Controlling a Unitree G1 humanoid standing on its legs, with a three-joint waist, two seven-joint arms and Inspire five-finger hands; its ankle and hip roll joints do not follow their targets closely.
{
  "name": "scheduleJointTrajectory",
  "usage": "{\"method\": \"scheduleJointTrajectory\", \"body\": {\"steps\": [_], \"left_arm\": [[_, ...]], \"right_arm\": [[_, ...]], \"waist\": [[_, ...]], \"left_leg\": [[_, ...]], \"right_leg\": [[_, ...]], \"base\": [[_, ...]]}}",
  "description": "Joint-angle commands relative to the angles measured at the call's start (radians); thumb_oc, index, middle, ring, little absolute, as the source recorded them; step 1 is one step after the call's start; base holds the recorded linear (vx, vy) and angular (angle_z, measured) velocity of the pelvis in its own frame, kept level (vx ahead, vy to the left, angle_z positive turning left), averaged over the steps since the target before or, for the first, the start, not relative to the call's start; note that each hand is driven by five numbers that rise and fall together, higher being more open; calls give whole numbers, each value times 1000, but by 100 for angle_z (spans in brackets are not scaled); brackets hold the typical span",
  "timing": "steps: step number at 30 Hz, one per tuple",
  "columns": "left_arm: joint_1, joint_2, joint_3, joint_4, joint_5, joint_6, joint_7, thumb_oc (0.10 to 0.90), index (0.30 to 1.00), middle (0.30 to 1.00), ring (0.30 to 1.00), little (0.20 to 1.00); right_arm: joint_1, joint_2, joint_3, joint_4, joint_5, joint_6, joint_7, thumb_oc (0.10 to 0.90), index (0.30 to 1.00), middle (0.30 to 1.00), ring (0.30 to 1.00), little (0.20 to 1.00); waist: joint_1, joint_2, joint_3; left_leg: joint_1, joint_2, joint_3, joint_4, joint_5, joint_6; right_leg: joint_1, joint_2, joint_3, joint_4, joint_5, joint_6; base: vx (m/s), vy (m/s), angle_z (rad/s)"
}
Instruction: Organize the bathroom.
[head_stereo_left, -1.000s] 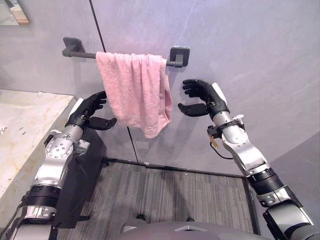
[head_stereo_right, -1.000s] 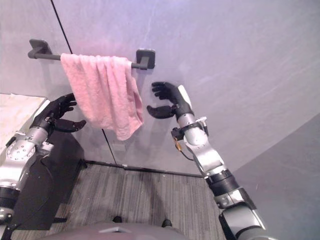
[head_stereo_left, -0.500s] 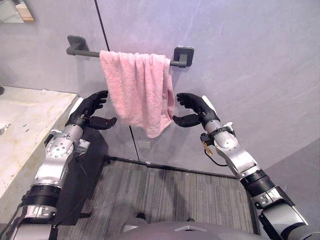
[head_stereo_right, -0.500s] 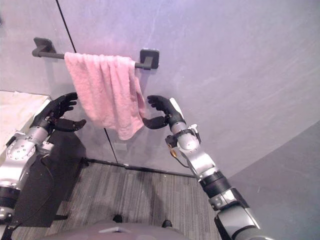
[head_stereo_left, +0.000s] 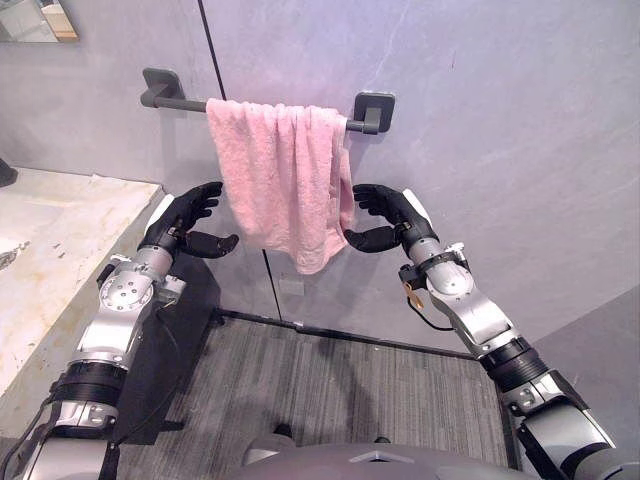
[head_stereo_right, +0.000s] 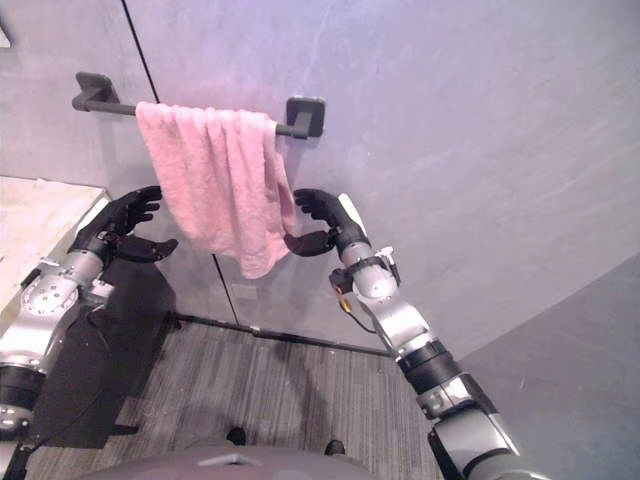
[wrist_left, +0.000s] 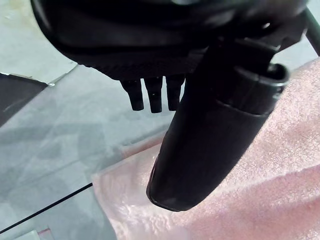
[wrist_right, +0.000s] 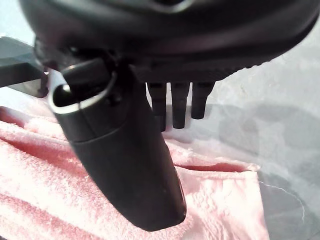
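A pink towel hangs bunched over a dark wall rail, reaching down to a point. My left hand is open beside the towel's left edge, a small gap from it; its thumb shows in front of the pink cloth. My right hand is open at the towel's right edge, thumb and fingers spread on either side of the hanging fold without closing on it. In the right wrist view the thumb lies over the towel.
A pale stone counter runs along the left, with a dark cabinet below it. The grey wall is right behind the towel. Striped grey floor lies below.
My right hand came down and leftward from the wall to the towel's right edge. The camera shifted slightly. The left hand stayed by the towel's left edge.
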Motion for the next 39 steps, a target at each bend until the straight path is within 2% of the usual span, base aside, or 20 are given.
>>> {"method": "scheduleJointTrajectory", "body": {"steps": [1,12,24,30,31,32,33,35,36,37,38,39], "left_arm": [[-196,75,-42,33,-14,-93,39,800,900,900,900,900],[-255,68,-89,74,1,-76,37,800,900,900,900,900],[-285,55,-111,96,22,-75,77,800,900,900,900,900],[-302,51,-126,74,22,-47,63,800,900,900,900,900],[-306,51,-129,73,19,-43,60,800,900,900,900,900],[-309,49,-132,75,19,-38,56,800,900,900,900,900],[-310,49,-132,76,19,-37,56,800,900,900,900,900],[-316,46,-139,79,13,-29,51,800,900,900,900,900],[-324,42,-145,84,9,-25,41,593,589,589,589,589],[-330,41,-149,85,6,-16,34,532,498,498,498,498],[-333,41,-152,88,7,-15,31,502,453,453,453,453],[-333,41,-152,88,7,-15,31,502,453,453,453,453]], "right_arm": [[-220,42,8,-20,44,-57,-4,800,900,900,900,900],[-269,108,49,63,109,-26,-5,800,900,900,900,900],[-297,145,68,100,79,-19,-33,800,900,900,900,900],[-324,154,66,114,87,10,-52,800,900,900,900,900],[-328,157,67,116,90,13,-53,776,865,865,865,865],[-332,158,68,120,93,18,-56,605,608,608,608,608],[-333,158,68,120,93,18,-56,591,587,587,587,587],[-339,164,70,123,95,29,-58,467,401,401,401,401],[-346,167,73,125,99,36,-62,400,300,300,300,300],[-352,171,76,131,101,39,-65,400,300,300,300,300],[-355,172,77,133,102,40,-66,400,300,300,300,300],[-355,172,77,133,102,40,-66,400,300,300,300,300]], "waist": [[12,14,-73],[21,2,-77],[26,0,-79],[27,-2,-76],[27,-2,-76],[26,-1,-75],[26,-1,-75],[25,-1,-73],[24,-1,-72],[24,0,-72],[24,0,-72],[24,0,-72]], "left_leg": [[13,58,55,28,-54,-51],[17,59,48,25,-49,-53],[19,62,43,21,-45,-56],[19,60,39,22,-45,-55],[19,61,39,22,-44,-56],[19,61,39,21,-43,-56],[19,61,39,21,-43,-56],[21,61,39,21,-43,-56],[21,62,40,22,-42,-57],[22,62,41,21,-41,-57],[22,62,40,21,-41,-58],[22,62,40,21,-41,-58]], "right_leg": [[49,-66,48,5,-117,71],[58,-62,41,4,-117,68],[63,-59,33,3,-118,63],[65,-58,32,4,-119,61],[65,-58,33,4,-119,61],[64,-57,33,5,-119,60],[64,-57,33,6,-119,60],[65,-57,35,6,-119,60],[66,-57,35,7,-119,59],[67,-56,36,6,-119,59],[67,-56,37,6,-118,59],[67,-56,37,6,-118,59]], "base": [[0,0,0],[8,-10,2],[0,0,0],[0,0,0],[0,0,0],[0,0,0],[0,0,0],[0,0,0],[0,0,0],[0,0,0],[0,0,0],[0,0,0]]}}
